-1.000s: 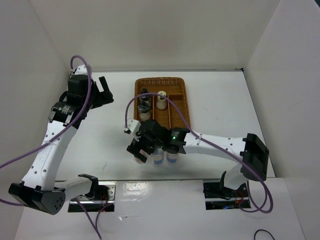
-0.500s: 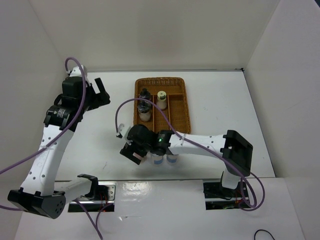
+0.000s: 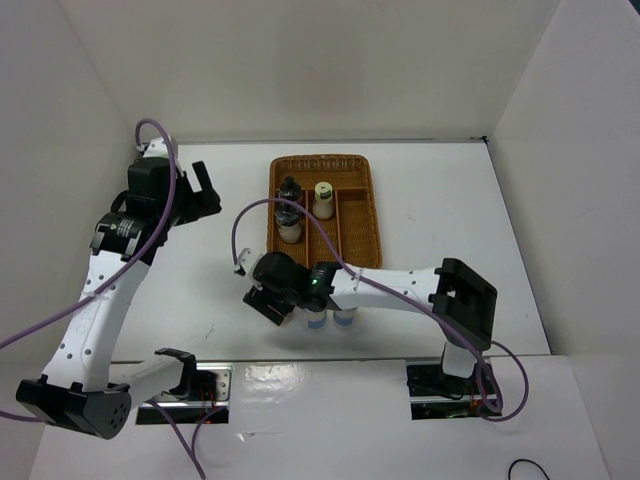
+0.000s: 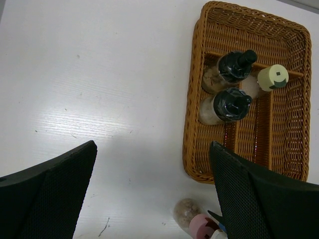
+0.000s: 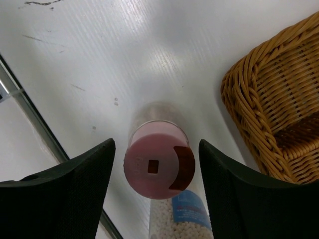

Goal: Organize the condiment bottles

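Right wrist showed the right end effector point(image 5: 156, 149) spread around the pink-capped shaker point(image 5: 158, 172), a sliver of gap at each finger; the shaker stood on the counter point(image 5: 124, 50) just beside the wicker tray point(image 5: 259, 114). The left end effector point(image 4: 153, 149) hung spread wide above the counter; two black-capped shakers point(image 4: 229, 104) and a yellow-green-capped shaker point(image 4: 272, 77) stood in the tray.

Legible markings: none.
The blue-banded shaker point(image 5: 185, 215) beside the pink-capped shaker point(image 5: 158, 167) carries a blue label; any print on it is too blurred to read.
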You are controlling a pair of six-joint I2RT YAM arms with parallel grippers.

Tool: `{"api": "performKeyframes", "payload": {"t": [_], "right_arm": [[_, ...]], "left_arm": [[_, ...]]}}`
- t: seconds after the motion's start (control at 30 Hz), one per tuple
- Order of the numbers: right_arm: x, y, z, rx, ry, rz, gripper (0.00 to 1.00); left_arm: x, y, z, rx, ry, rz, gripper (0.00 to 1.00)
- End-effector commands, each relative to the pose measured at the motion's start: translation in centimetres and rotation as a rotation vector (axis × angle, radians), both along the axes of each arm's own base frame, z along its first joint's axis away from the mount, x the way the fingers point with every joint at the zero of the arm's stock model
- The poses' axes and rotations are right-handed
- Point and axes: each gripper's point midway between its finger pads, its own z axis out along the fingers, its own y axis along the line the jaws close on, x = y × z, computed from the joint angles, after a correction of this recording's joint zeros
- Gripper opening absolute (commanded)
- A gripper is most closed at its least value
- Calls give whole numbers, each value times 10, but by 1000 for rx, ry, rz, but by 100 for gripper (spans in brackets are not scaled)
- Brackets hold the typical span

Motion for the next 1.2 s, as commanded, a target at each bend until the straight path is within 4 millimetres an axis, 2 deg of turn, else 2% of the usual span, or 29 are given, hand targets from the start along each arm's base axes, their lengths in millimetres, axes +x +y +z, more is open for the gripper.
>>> {"api": "performKeyframes", "payload": {"t": [0.0, 0.03, 0.17, 0.27, 0.43, 0.47, 0.53, 0.57, 0.63, 0.67, 0.73, 0.77, 0.83, 0.87, 0.93, 0.97, 1.0, 1.03, 1.07, 1.17], "right_arm": [[5, 8, 7, 15, -24, -26, 72], [5, 6, 5, 5, -21, -26, 70], [6, 9, 9, 13, -24, -26, 52], [2, 10, 17, 24, -6, -19, 48], [-5, 24, 74, 154, -9, 5, 45], [-7, 25, 96, 198, -17, 13, 43], [-8, 24, 120, 245, -27, 9, 43], [-9, 21, 145, 293, -45, 10, 43], [-5, 16, 172, 344, -82, -11, 43], [0, 9, 197, 388, -124, -43, 43], [7, -2, 213, 406, -169, -93, 43], [22, -14, 227, 412, -208, -156, 43], [40, -28, 240, 410, -241, -224, 43], [60, -42, 239, 390, -264, -291, 43], [80, -56, 239, 375, -287, -342, 43], [98, -68, 241, 374, -301, -378, 43], [109, -72, 248, 389, -330, -393, 45], [119, -79, 239, 370, -337, -413, 45], [138, -94, 242, 378, -347, -459, 45], [167, -112, 231, 373, -332, -504, 45]], "left_arm": [[-2, 0, 7, 8, -34, -22, 99], [-2, 0, 7, 8, -34, -22, 99], [-4, 0, 10, 6, -43, -22, 99], [-6, 2, 12, 9, -52, -14, 99], [-7, 9, 16, 18, -64, 13, 99], [-9, 9, 18, 16, -73, 13, 99], [-12, 13, 24, 15, -86, 33, 99], [-11, 16, 24, 16, -86, 44, 99], [-15, 20, 35, 11, -112, 72, 99], [-15, 20, 35, 0, -113, 78, 99], [-17, 22, 48, -9, -147, 92, 99], [-19, 22, 50, -11, -156, 92, 99], [-19, 22, 50, -11, -157, 92, 99], [-19, 22, 50, -11, -157, 92, 99], [-18, 17, 52, -26, -165, 67, 99], [-18, 17, 48, -24, -154, 67, 99], [-18, 14, 48, -30, -153, 56, 99], [-17, 14, 50, -32, -162, 56, 99], [-17, 12, 45, -35, -151, 45, 99], [-14, 10, 41, -39, -140, 35, 99]]}}
